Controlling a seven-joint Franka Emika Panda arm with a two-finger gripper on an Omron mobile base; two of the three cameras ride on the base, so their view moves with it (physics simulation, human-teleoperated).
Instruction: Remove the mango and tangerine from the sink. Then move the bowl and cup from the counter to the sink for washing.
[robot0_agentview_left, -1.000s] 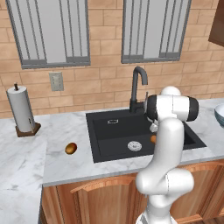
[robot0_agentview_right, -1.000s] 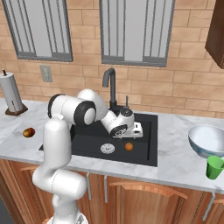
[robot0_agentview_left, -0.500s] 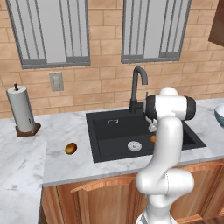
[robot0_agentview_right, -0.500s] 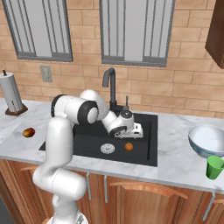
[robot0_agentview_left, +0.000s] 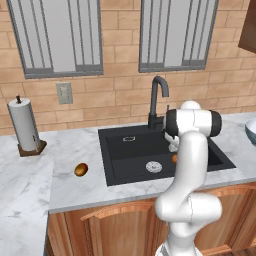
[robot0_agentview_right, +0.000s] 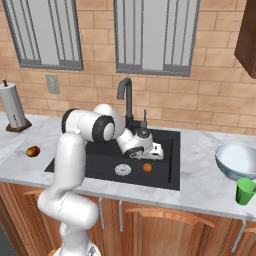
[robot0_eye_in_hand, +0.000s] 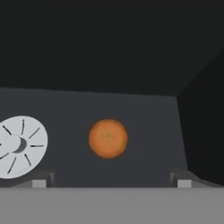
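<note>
The tangerine (robot0_eye_in_hand: 108, 138) lies on the floor of the black sink (robot0_agentview_left: 129, 154), just right of the silver drain (robot0_eye_in_hand: 17, 146). My gripper (robot0_eye_in_hand: 111, 180) hangs open low inside the basin, with the tangerine centred ahead of its spread fingertips and nothing between them. From the right base view, the gripper (robot0_agentview_right: 157, 153) is slightly above and behind the tangerine (robot0_agentview_right: 147, 168). The mango (robot0_agentview_left: 81, 169) rests on the white marble counter (robot0_agentview_left: 65, 190) left of the sink. On the counter to the right stand the pale bowl (robot0_agentview_right: 237, 160) and a green cup (robot0_agentview_right: 245, 191).
The black gooseneck tap (robot0_agentview_left: 156, 100) rises behind the sink, close to my arm. A paper towel roll (robot0_agentview_left: 24, 125) stands at the far left of the counter. A brick wall with two windows closes off the back.
The hand has sunk a little lower into the sink toward the tangerine. The gripper has stayed open, and the fruits, bowl and cup have not moved.
</note>
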